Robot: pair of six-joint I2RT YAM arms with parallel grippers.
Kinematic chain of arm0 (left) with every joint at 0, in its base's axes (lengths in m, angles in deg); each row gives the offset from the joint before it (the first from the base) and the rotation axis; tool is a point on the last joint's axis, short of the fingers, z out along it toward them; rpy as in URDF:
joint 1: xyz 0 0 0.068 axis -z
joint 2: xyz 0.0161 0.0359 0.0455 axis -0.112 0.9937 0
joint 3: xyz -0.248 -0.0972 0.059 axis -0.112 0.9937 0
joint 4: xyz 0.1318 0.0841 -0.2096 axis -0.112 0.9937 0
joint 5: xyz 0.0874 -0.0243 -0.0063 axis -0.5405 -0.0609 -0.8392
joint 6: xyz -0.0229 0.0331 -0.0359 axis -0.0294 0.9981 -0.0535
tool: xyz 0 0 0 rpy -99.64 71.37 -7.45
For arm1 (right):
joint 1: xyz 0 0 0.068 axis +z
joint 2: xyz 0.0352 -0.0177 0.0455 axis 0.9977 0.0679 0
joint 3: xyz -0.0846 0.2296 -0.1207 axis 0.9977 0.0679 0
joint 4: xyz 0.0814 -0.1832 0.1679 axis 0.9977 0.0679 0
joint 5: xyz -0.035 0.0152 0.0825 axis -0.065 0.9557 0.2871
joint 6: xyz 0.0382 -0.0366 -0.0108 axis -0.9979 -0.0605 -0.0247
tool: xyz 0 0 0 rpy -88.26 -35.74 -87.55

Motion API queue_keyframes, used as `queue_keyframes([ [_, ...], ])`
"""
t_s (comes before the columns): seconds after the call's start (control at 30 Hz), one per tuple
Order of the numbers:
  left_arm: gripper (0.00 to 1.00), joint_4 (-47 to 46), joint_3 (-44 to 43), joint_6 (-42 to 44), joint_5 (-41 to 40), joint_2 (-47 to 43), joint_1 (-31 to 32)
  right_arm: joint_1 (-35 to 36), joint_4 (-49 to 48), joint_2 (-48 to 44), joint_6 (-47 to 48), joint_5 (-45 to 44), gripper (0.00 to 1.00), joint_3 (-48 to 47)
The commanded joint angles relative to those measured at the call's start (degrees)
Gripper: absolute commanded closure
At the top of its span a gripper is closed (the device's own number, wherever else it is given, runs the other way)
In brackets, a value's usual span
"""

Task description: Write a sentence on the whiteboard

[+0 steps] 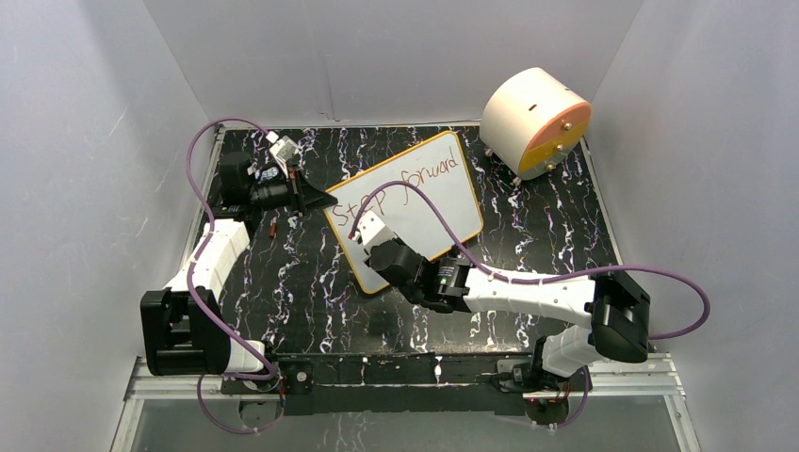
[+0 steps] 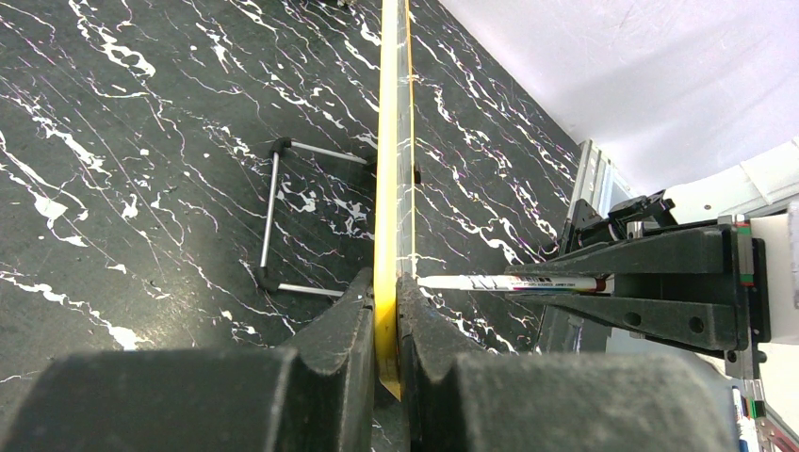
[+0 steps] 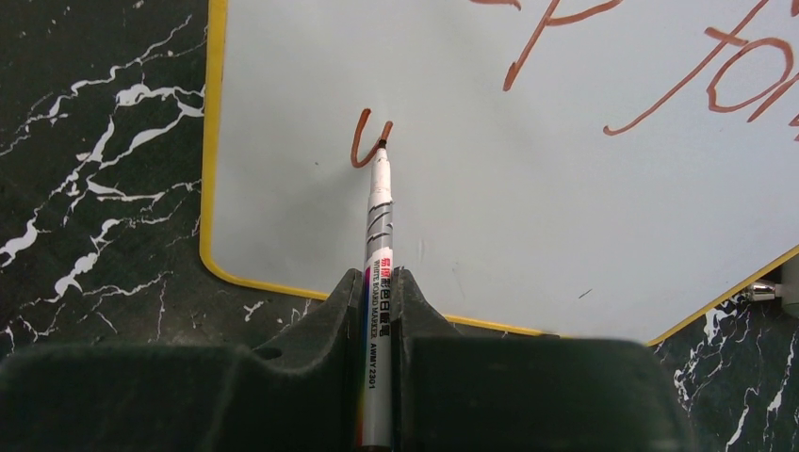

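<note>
Black white-veined marble-look tabletop (image 1: 311, 282) carries flat white whiteboard (image 1: 457, 193) with thin orange-yellow frame, set at angle, centre-rear. Jaws of left gripper (image 2: 384, 292) clamped on board's yellow left edge. Jaws of right gripper (image 3: 379, 282) clamped on slim white-and-silver marker (image 3: 380, 245), tip touching board near its lower-left corner. Reddish-brown handwritten sentence (image 1: 429, 171): "Step forward" on top line, single curved stroke beneath.

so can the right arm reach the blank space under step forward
Probably yes: its marker tip touches the whiteboard there, nothing covers it, and the left end effector only clamps the edge.
</note>
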Motion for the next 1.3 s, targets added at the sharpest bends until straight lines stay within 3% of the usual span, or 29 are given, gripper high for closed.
queue_keyframes([
  [0.0,1.00,2.9,0.0,3.1,2.4,-0.4,0.8,-0.8,2.9,-0.8,-2.1,1.0,1.00,-0.4],
  [0.5,1.00,2.9,0.0,3.1,2.5,-0.3,0.7,-0.8,3.5,-1.4,-2.6,-0.8,1.00,0.7],
  [1.27,1.00,2.9,-0.1,3.0,3.1,-0.3,0.8,-2.5,-7.4,-1.9,3.5,-3.5,1.00,0.8],
])
